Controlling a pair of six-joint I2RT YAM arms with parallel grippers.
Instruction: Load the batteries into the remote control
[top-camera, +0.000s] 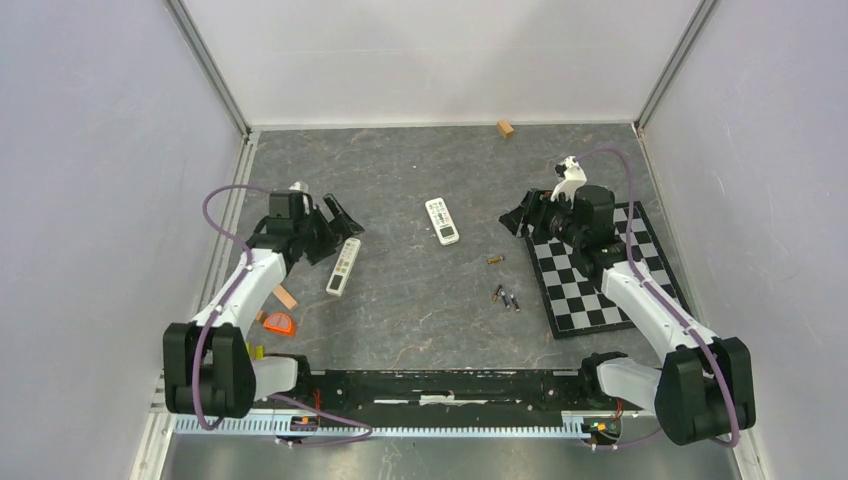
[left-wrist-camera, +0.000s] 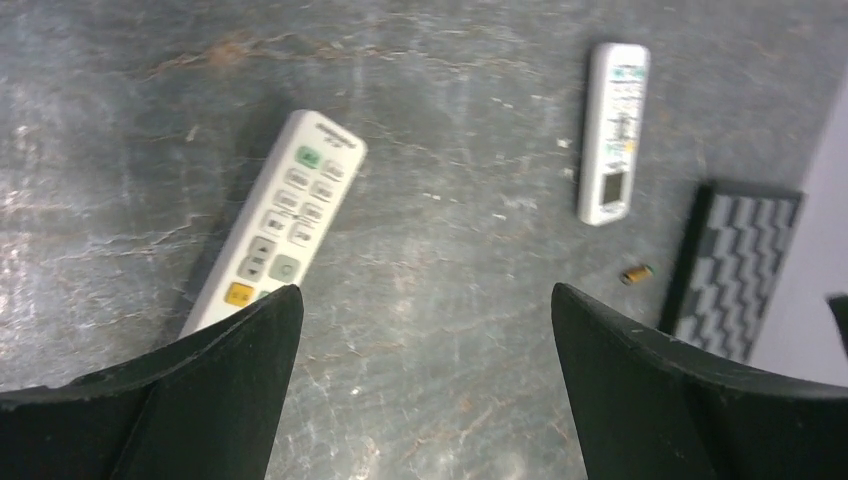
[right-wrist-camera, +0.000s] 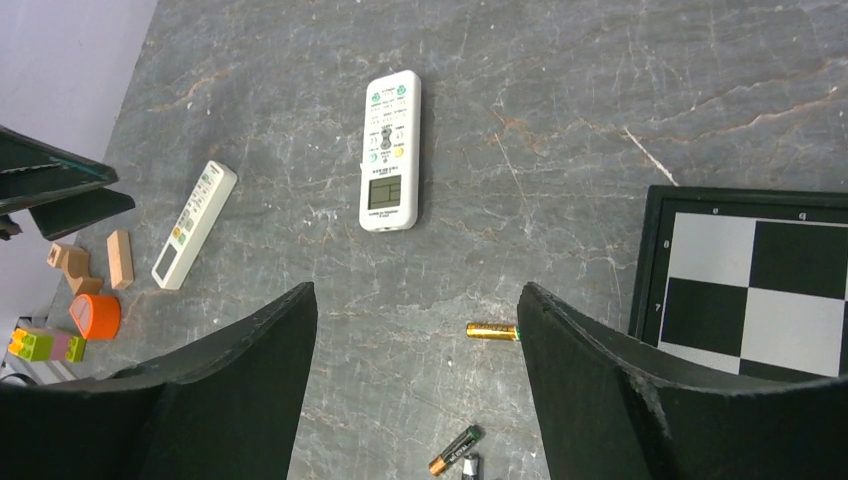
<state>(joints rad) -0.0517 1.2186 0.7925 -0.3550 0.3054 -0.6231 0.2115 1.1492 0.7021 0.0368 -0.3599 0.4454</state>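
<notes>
Left of centre on the table (top-camera: 420, 160), the remote control (top-camera: 343, 266) lies buttons-up just beside the left gripper (top-camera: 337, 228), whose jaws stand spread and empty. The batteries (top-camera: 497, 293) lie well apart from it, near the right gripper (top-camera: 520, 218), likewise spread and empty. Straddling the remote's narrow sides squarely looks wisest, since it likely needs turning over.

Soft, even light from overhead, shadows short and faint. The left wrist view is smeary: the slim white remote with coloured buttons (left-wrist-camera: 275, 225) reads blurred, and a pale sheen washes the dark grey marbled tabletop (left-wrist-camera: 120, 120). Right wrist view crisp; top view sharp, evenly lit.
</notes>
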